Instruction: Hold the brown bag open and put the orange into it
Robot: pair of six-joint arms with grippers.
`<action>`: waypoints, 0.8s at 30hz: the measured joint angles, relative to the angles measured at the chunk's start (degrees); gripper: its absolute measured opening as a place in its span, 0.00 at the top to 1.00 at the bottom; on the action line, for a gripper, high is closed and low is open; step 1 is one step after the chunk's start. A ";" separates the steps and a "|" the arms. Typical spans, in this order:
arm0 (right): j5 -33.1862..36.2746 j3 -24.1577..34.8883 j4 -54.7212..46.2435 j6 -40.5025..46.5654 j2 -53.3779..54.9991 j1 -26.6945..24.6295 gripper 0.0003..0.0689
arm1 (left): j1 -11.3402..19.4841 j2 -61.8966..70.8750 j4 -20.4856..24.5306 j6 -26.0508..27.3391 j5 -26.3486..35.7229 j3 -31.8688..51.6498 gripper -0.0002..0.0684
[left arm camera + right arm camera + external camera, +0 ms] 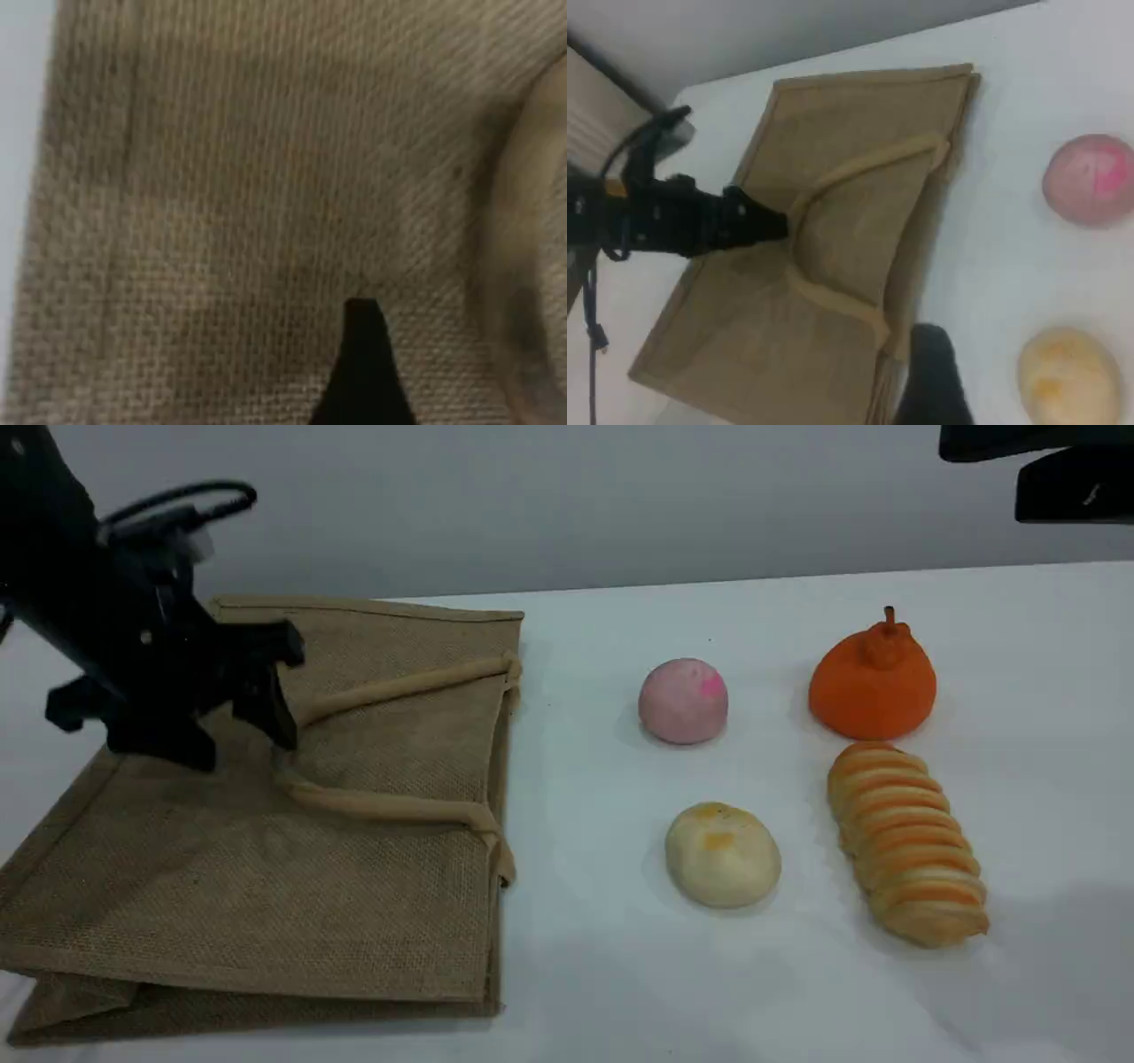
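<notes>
The brown bag [266, 886] lies flat on the table's left side, its mouth toward the middle, and its weave [221, 221] fills the left wrist view. A beige handle [399, 686] loops across its top face. My left gripper [237, 737] is low over the bag at the bend of that loop, open, with nothing between its fingers. It also shows in the right wrist view as the left gripper [757, 226]. The orange [873, 682] sits at the far right. My right gripper [1063, 483] is high above it, open and holding nothing, with one fingertip [935, 376] showing.
A pale pink ball [683, 701] and a cream bun [722, 855] lie between the bag and the orange. A striped bread loaf [908, 841] lies just in front of the orange. The white table [585, 974] ends at a grey wall behind.
</notes>
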 joint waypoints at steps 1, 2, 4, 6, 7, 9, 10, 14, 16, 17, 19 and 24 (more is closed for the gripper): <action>0.05 0.00 0.05 0.00 0.00 0.00 0.37 | 0.00 0.53 0.00 0.00 0.00 0.00 0.29; 0.12 0.00 0.16 0.00 0.00 0.00 0.37 | 0.00 1.17 -0.07 0.00 -0.23 0.00 0.29; 0.18 0.00 0.54 0.00 0.00 0.05 0.37 | -0.05 2.33 -1.24 -0.04 -1.06 0.00 0.29; 0.22 0.00 0.54 -0.07 0.00 0.05 0.37 | -0.48 3.21 -1.32 -0.04 -1.77 0.00 0.30; 0.22 0.00 0.54 -0.07 0.00 0.05 0.37 | -0.54 3.47 -1.32 -0.04 -2.06 0.00 0.30; 0.22 0.00 0.60 -0.18 0.00 0.05 0.37 | -1.01 3.74 -1.32 -0.04 -2.95 0.00 0.30; 0.22 0.00 0.60 -0.22 0.00 0.05 0.37 | -1.02 3.86 -1.32 -0.04 -2.96 0.00 0.31; 0.29 0.00 0.67 -0.25 0.00 0.05 0.37 | -1.08 4.60 -1.32 -0.07 -2.96 0.00 0.32; 0.29 0.00 0.72 -0.25 0.00 0.05 0.37 | -1.08 4.75 -1.32 -0.07 -2.59 0.00 0.35; 0.29 0.00 0.72 -0.25 0.00 0.05 0.37 | -1.08 4.75 -1.36 -0.07 -2.46 0.00 0.37; 0.29 0.00 0.78 -0.25 0.00 0.05 0.37 | -1.08 4.75 -1.52 -0.11 -2.34 0.00 0.45; 0.29 0.00 0.85 -0.25 0.00 0.05 0.37 | -1.08 4.64 -1.52 -0.25 -3.19 0.05 0.80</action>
